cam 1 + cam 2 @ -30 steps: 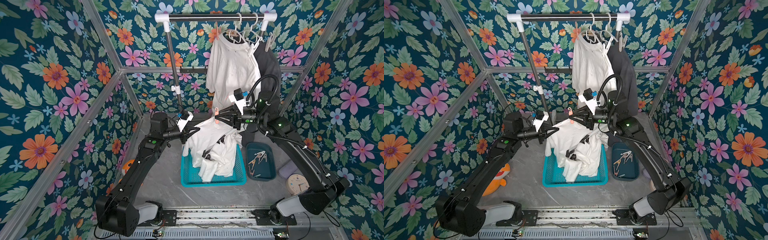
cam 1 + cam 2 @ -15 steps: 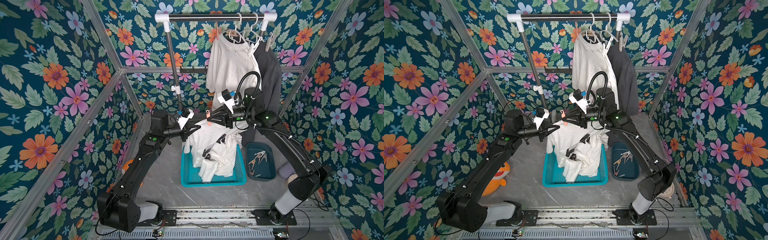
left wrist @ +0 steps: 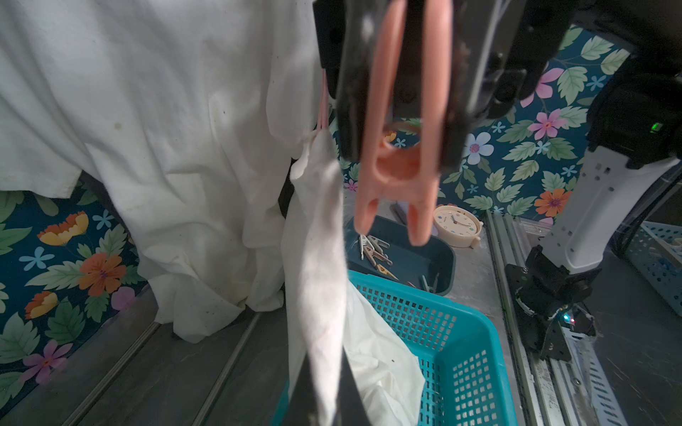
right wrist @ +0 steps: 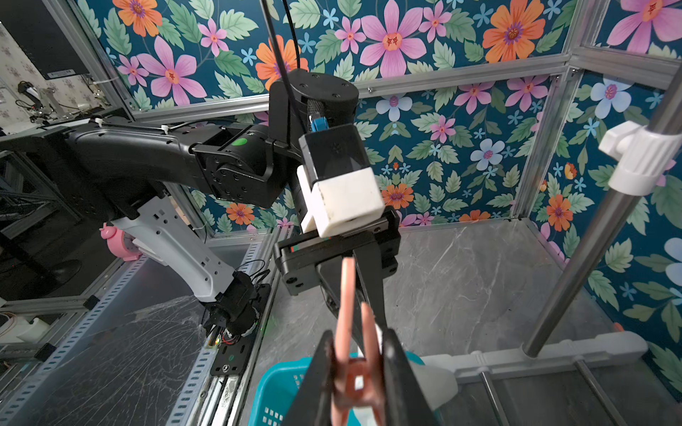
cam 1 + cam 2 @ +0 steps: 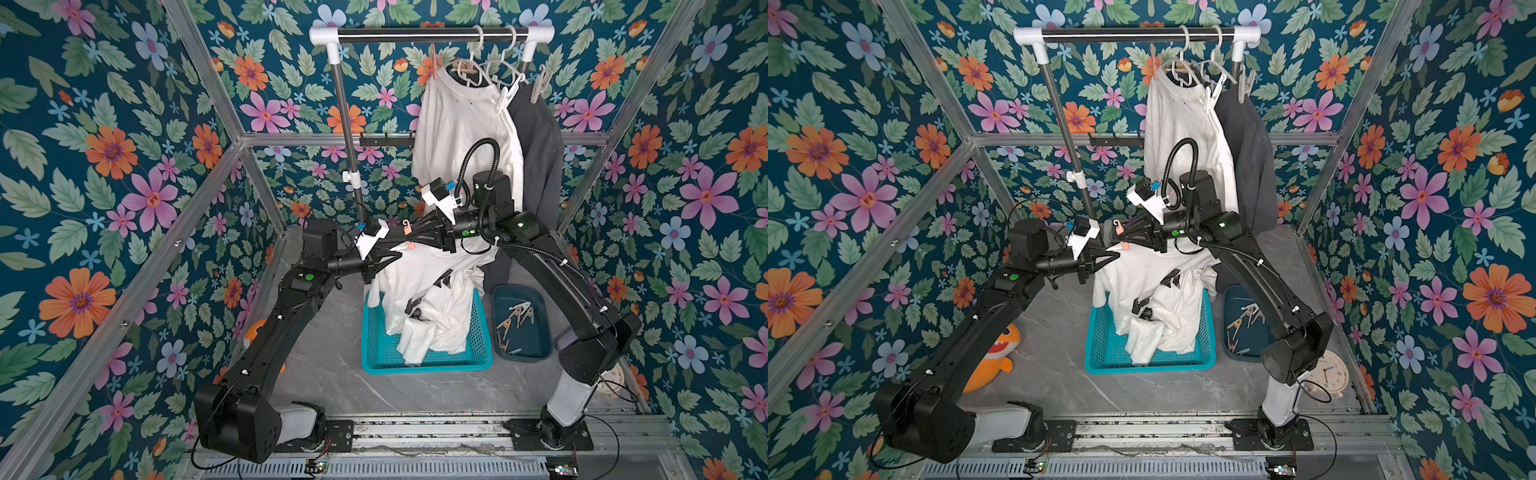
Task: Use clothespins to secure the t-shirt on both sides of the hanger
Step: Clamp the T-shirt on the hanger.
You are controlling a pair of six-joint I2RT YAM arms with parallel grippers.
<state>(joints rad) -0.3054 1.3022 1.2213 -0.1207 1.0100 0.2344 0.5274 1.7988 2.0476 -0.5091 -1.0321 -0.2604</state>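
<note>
Grey floor [image 5: 332,374] between floral walls [image 5: 124,166], open beside basket [image 5: 424,368], t-shirt [image 5: 424,282] pinched by left gripper [image 5: 397,254], pink clothespin [image 4: 354,383] by right gripper [image 4: 358,343].

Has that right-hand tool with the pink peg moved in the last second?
Yes. The right tool, gripping a pink clothespin, has slid sideways toward the rack's upright pole, away from the hanging dark shirt.

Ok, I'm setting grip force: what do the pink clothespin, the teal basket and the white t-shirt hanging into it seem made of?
Pink clothespin: likely moulded plastic, matte, one even colour. Teal basket: stiff plastic, faint sheen, moulded grid of holes. White t-shirt: soft cloth, probably cotton knit; it drapes and creases.
</note>
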